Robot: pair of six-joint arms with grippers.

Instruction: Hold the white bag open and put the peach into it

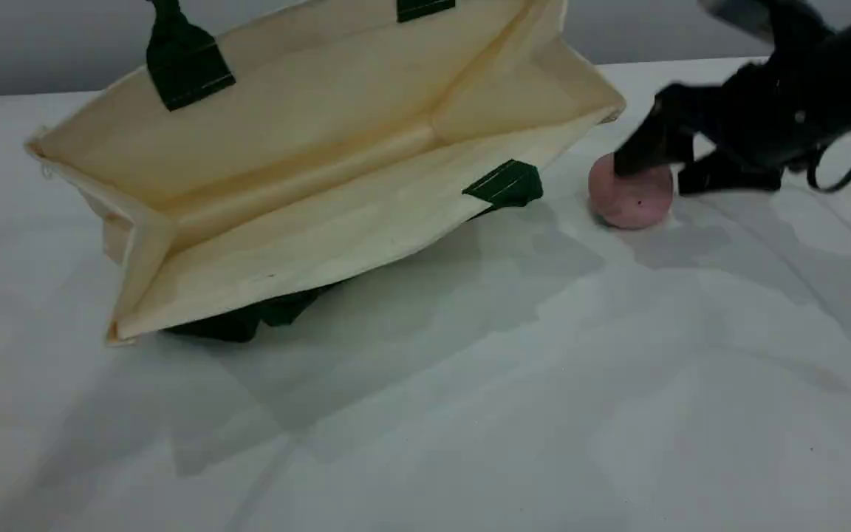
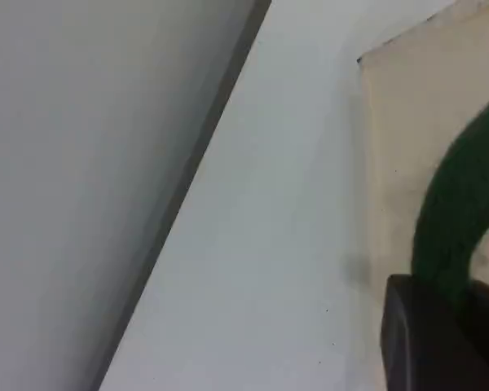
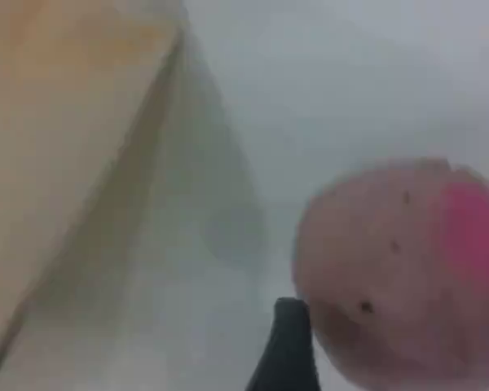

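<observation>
The white bag [image 1: 307, 148] lies on its side with its mouth wide open toward the camera. Its upper side hangs from a dark green rope handle [image 1: 167, 11] that leaves the top edge. In the left wrist view my left gripper [image 2: 460, 301] is shut on that green handle [image 2: 456, 204], next to the bag's cream fabric [image 2: 407, 122]; this gripper is out of the scene view. The pink peach [image 1: 631, 193] rests on the table just right of the bag's mouth. My right gripper [image 1: 651, 176] is open and low over the peach [image 3: 399, 277], one fingertip [image 3: 289, 346] beside it.
The bag's other green handle [image 1: 248, 321] is bunched under its lower side, with a green tab [image 1: 505, 185] on the lower rim. The white table [image 1: 470, 406] stretches forward to the front edge. A grey wall [image 1: 26, 44] stands behind. A black cable loop [image 1: 839, 177] hangs off the right arm.
</observation>
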